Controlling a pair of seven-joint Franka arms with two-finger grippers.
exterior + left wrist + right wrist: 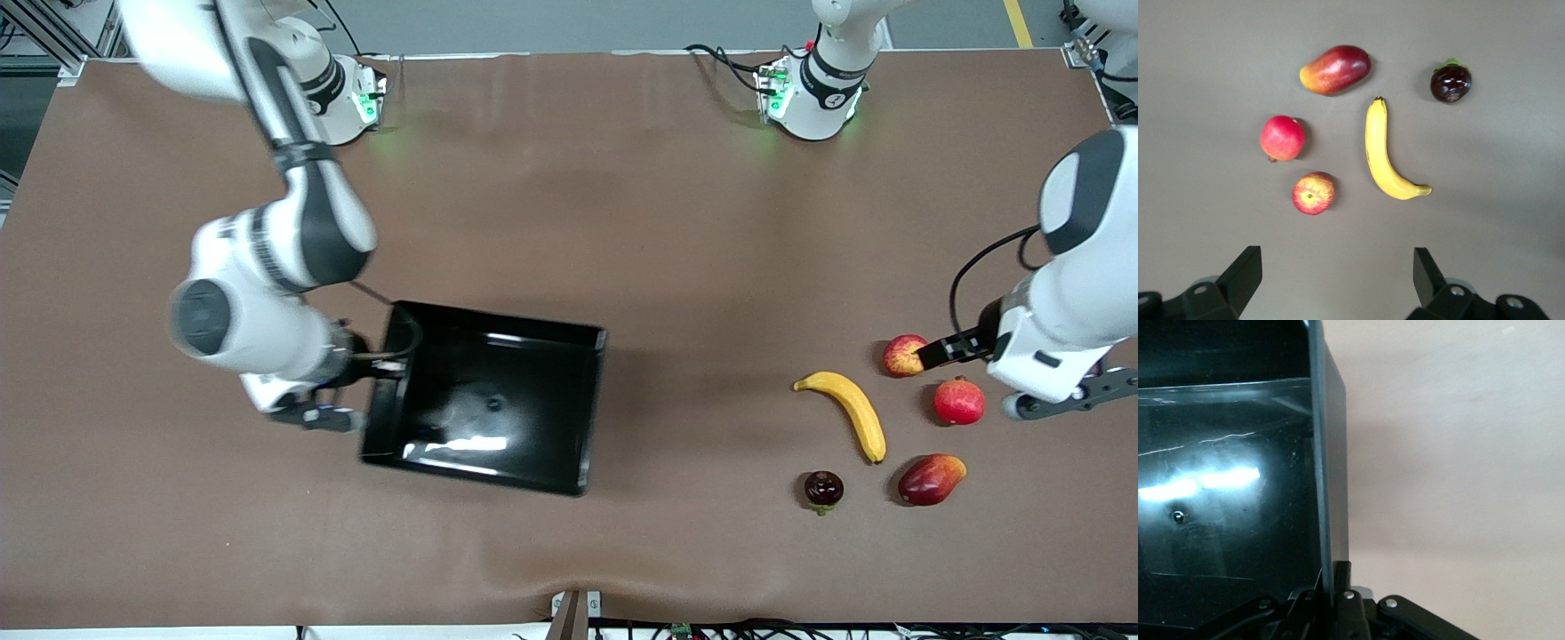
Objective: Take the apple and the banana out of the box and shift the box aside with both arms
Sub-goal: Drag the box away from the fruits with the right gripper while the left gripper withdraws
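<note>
Brown table point(622, 222) fills the front view, both arm bases along its top edge.

Black box point(484, 404), glossy, low walls, is held up above the table toward the right arm's end, slightly skewed, nothing inside it. In the right wrist view the box wall point(1328, 467) runs straight up from the gripper, inside floor reflecting light.

Right gripper point(378, 364) is at the box's wall on the right arm's end, fingers pinched together on that wall; right wrist view shows the wall edge caught between the fingers point(1341, 577).

Left gripper point(933, 354) is above the fruit group at the left arm's end of the table, over the table just beside the apple, fingers spread wide, holding nothing. Left wrist view shows both fingers point(1241, 270) apart with bare table between them, apple well clear of them.

Banana point(849, 411), long, curved, yellow, lies flat among the fruits, on the box side of the group.

Mango-like red-yellow fruit point(931, 478) is nearer the front camera than the banana.

Pomegranate point(958, 401), plain red, sits beside the banana toward the left arm's end.

Apple point(904, 356), red with yellow streaks, is farthest from the front camera in the group, near the pomegranate.

Dark maroon fruit point(823, 490) with green stem is nearest the camera, beside the banana's tip.
</note>
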